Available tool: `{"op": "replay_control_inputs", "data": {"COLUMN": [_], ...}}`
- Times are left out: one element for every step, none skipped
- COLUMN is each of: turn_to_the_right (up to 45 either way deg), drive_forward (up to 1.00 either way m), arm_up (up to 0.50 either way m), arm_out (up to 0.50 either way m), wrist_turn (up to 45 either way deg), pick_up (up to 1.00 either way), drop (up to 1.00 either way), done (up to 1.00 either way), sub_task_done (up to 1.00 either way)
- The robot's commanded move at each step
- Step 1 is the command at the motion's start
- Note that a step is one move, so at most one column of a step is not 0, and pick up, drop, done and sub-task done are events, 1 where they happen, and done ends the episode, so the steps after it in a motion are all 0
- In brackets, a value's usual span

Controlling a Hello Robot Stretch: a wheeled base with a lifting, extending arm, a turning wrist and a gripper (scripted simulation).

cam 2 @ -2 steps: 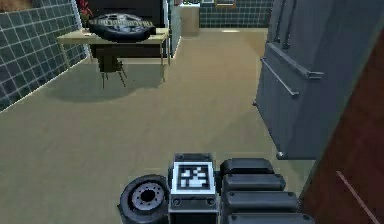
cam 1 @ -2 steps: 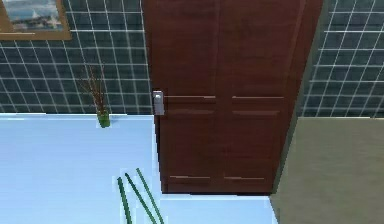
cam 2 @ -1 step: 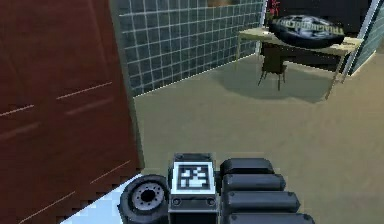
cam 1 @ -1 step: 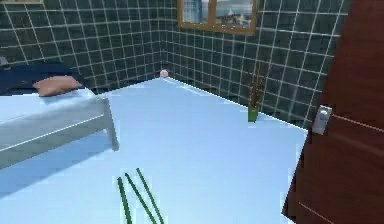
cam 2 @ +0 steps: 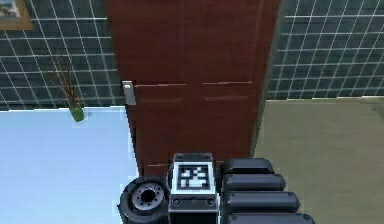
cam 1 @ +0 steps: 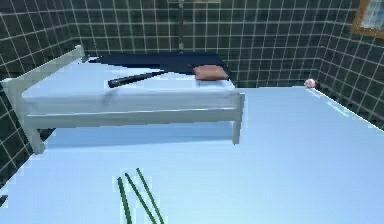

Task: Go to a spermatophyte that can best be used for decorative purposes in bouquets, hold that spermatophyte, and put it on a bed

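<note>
Fingers first: I can't make them out down at the arm side view's bottom edge, so whether they've got anything in them, I cannot tell. What I do see of my gripper (cam 2: pixel 146 200) is a dark round lump, just left of the white marker square (cam 2: pixel 195 178), with the brown door (cam 2: pixel 195 70) behind it. Over at that view's left stands the potted plant (cam 2: pixel 72 98): thin brownish twigs in a small green pot, on the pale floor against the dark tiled wall (cam 2: pixel 50 60), well apart from the gripper.

Ahead now, the bed (cam 1: pixel 130 117), white frame, pale blue mattress. On it lies a dark bat (cam 1: pixel 140 76), with a brown cushion (cam 1: pixel 208 73) near it and a dark blanket (cam 1: pixel 170 60) at the back. On the floor by the far wall sits a small pink ball (cam 1: pixel 310 83), and at the forward view's bottom edge rise some thin green stalks (cam 1: pixel 135 198).
</note>
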Motion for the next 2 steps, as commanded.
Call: {"op": "replay_control_inputs", "data": {"turn_to_the_right": [0.0, -33.0], "drive_forward": [0.50, 0.00], "arm_up": [0.00, 0.00], "arm_out": [0.00, 0.00], "wrist_turn": [0.0, 0.0], "pick_up": [0.00, 0.00], "drop": [0.00, 0.00], "done": [0.00, 0.00], "sub_task_done": [0.00, 0.00]}}
